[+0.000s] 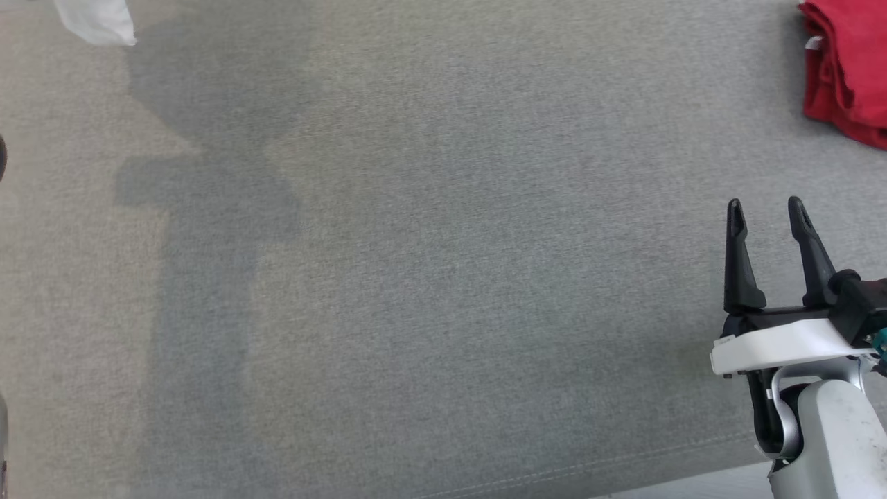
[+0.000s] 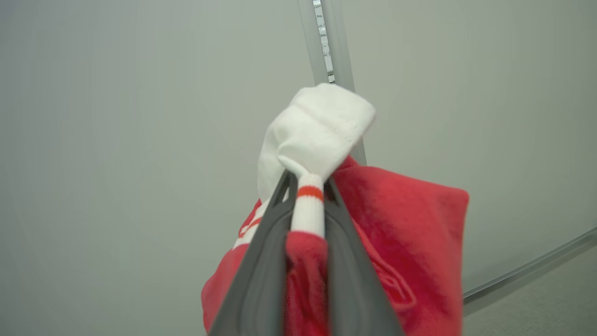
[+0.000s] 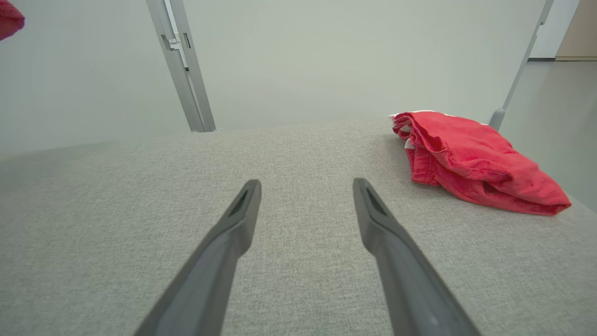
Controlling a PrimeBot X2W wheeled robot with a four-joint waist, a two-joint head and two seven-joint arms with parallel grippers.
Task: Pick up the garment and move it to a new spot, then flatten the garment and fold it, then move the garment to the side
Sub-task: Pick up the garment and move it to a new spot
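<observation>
My left gripper [image 2: 308, 179] is shut on a red garment [image 2: 410, 242], pinching its white ribbed cuff with an orange stripe [image 2: 322, 126]. It holds the garment in the air before a pale wall, the red cloth hanging around the fingers. A red scrap of cloth [image 3: 9, 18] shows at the top left of the right wrist view, and a white bit of cloth [image 1: 97, 21] at the top left edge of the head view. My right gripper [image 1: 766, 208] [image 3: 305, 186] stands open and holds nothing, low over the grey fabric table [image 1: 443, 277] at the lower right.
A second red garment [image 1: 849, 69] [image 3: 471, 158] lies folded in a pile at the table's far right corner. A dark shadow [image 1: 208, 208] falls across the left part of the table. A metal post [image 3: 182, 65] stands behind the table.
</observation>
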